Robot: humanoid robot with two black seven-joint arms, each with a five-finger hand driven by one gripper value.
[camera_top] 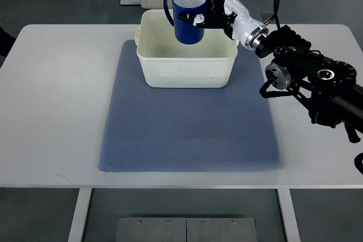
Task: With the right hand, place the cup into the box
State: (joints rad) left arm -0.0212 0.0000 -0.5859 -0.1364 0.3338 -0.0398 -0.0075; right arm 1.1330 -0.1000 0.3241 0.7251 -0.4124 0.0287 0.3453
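Right hand (212,12) has its fingers wrapped round the blue cup (188,18), held upright over the far side of the white box (187,69), so it looks like the lowering step, calling for a straight descent before letting go

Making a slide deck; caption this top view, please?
Right robot hand holds blue ceramic mug above white plastic box on blue mat.

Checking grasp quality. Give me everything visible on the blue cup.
The blue cup is a glossy dark blue mug, ceramic by its look, with a lighter inside and a loop handle pointing to the picture's left. It is upright, mouth up, above the far part of the white box. The right hand grips its right side.
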